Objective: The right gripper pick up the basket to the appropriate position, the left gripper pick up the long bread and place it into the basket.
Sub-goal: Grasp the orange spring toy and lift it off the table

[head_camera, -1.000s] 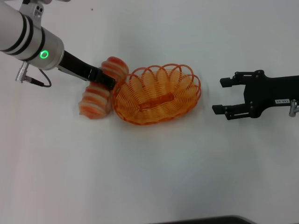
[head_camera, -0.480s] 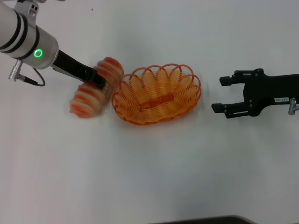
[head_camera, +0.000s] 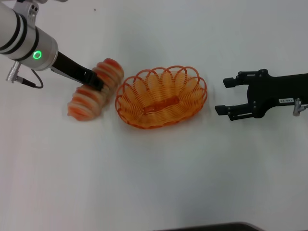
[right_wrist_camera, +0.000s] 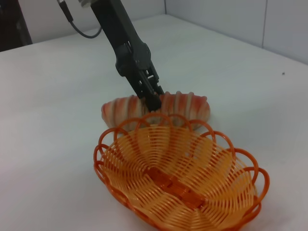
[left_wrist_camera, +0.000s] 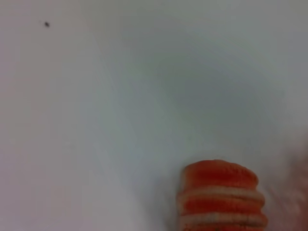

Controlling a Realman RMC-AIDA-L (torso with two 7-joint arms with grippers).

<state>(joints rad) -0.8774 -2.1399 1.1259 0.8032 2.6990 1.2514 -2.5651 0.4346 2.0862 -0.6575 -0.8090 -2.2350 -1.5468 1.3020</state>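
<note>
The long bread (head_camera: 82, 103), striped orange-red and cream, lies just left of the orange wire basket (head_camera: 192, 103) and apart from it. My left gripper (head_camera: 94, 83) is shut across the bread's middle. In the right wrist view, the left gripper (right_wrist_camera: 152, 98) clamps the bread (right_wrist_camera: 185, 106) low behind the basket (right_wrist_camera: 211, 173). I cannot tell if the bread touches the table. One end of the bread (left_wrist_camera: 220, 192) shows in the left wrist view. The basket is empty and stands on the table. My right gripper (head_camera: 222, 96) is open to the right of the basket, apart from it.
The white table (head_camera: 154, 183) spreads all around. A dark edge (head_camera: 207, 227) shows at the front of the head view. A wall (right_wrist_camera: 231, 19) stands behind the table in the right wrist view.
My left gripper has moved left with the bread, away from the basket. My right gripper has shifted slightly toward the basket. The basket has not moved.
</note>
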